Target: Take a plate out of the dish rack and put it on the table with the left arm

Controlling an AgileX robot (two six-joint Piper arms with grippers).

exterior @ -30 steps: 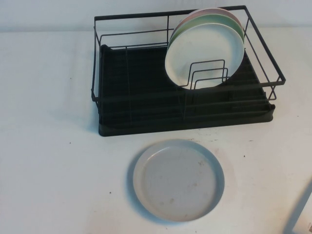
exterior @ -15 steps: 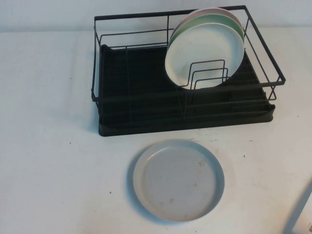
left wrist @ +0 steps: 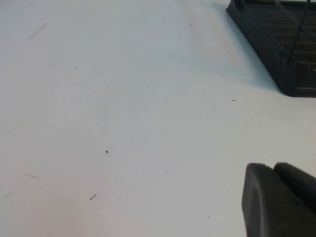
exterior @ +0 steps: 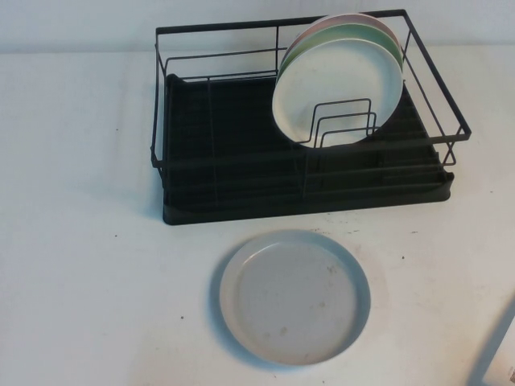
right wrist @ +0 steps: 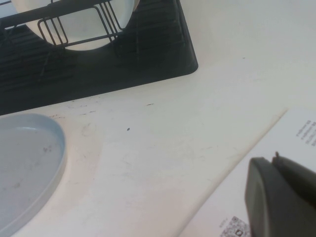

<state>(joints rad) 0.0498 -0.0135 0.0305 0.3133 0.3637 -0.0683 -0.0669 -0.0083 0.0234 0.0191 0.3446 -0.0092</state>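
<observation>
The pale grey plate [exterior: 294, 296] lies flat on the white table [exterior: 80, 241], in front of the black dish rack [exterior: 241, 211]. Its edge also shows in the right wrist view [right wrist: 24, 163]. Neither arm shows in the high view. In the left wrist view my left gripper [left wrist: 273, 167] is shut and empty, low over bare table, with a corner of the rack [left wrist: 276, 54] ahead of it. In the right wrist view my right gripper [right wrist: 273, 160] is shut and empty, over a sheet of paper to the right of the plate.
A cream-white plate [exterior: 338, 88], a mint-green plate [exterior: 354, 36] and a pink plate [exterior: 354, 18] stand upright in the rack's right half. A white paper with a printed code [right wrist: 232, 207] lies at the table's front right corner [exterior: 503, 354].
</observation>
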